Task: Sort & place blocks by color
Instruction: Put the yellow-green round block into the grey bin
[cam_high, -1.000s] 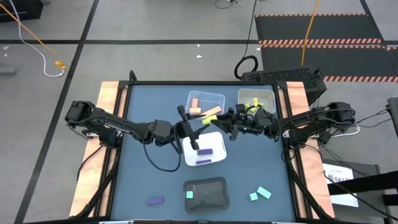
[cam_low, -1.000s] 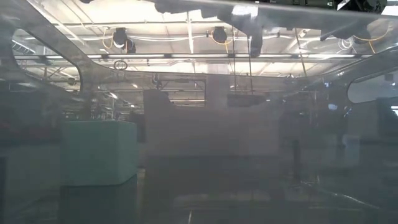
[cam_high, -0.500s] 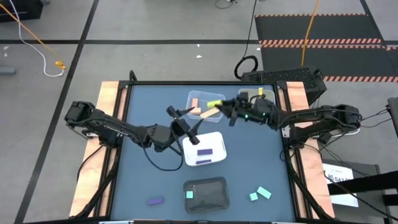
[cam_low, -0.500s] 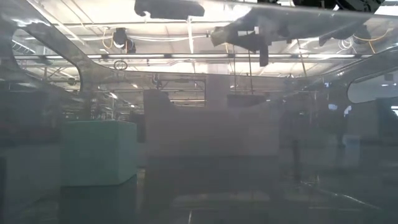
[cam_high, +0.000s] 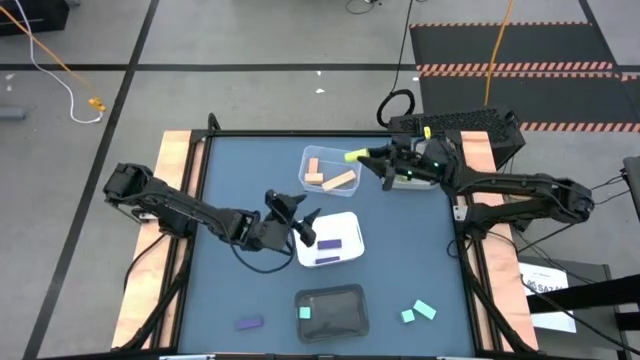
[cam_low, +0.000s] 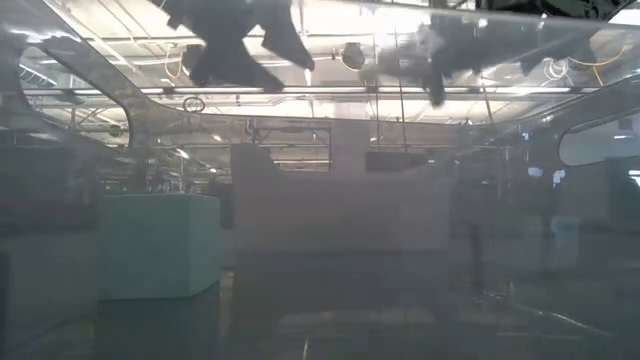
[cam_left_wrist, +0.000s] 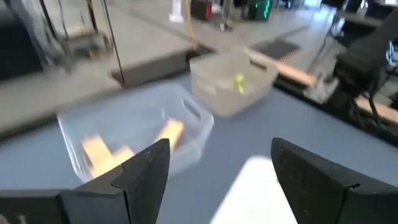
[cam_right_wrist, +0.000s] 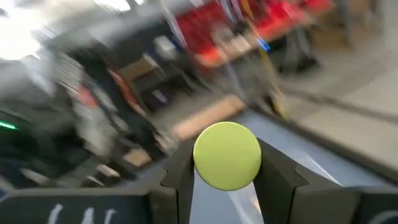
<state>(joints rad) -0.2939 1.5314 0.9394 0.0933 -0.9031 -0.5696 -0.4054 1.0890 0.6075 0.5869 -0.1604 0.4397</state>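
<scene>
High view, table: dark blue table (cam_high: 240, 180) with four trays and my two arms reaching in from either side.
Right pincer: my right gripper (cam_high: 366, 156) is above the gap between the clear tray (cam_high: 356, 158) and the grey-beige tray (cam_high: 436, 150), at the table's far side.
Right grip: pinching a yellow-green cylinder (cam_high: 353, 155); in the right wrist view its round end (cam_right_wrist: 227, 155) sits squarely between my two dark fingers (cam_right_wrist: 180, 168).
Left pincer: my left gripper (cam_high: 297, 222) is at the left edge of the white tray (cam_high: 349, 222), near the table's middle.
Left grip: spread wide and holding nothing; the left wrist view shows both fingers (cam_left_wrist: 144, 168) well apart with open table between them.
Clear tray: holds two salmon-orange bars (cam_high: 341, 180) and (cam_high: 313, 165), plus a third orange piece (cam_high: 314, 180) beside them.
Grey-beige tray: one yellow-green piece (cam_left_wrist: 239, 81) lies inside, seen from the left wrist view; from above my right arm covers most of it.
White tray: two purple bars (cam_high: 331, 241) and (cam_high: 326, 260) lie inside.
Black tray: black tray (cam_high: 345, 318) at the near edge, with one teal cube (cam_high: 305, 313) in its left part.
Loose blocks: a purple bar (cam_high: 249, 323) lies on the table left of the black tray; two teal blocks (cam_high: 425, 309) and (cam_high: 408, 316) lie right of it, just beside each other.
Low view: hazy, but a teal block shows clearly at the left.
</scene>
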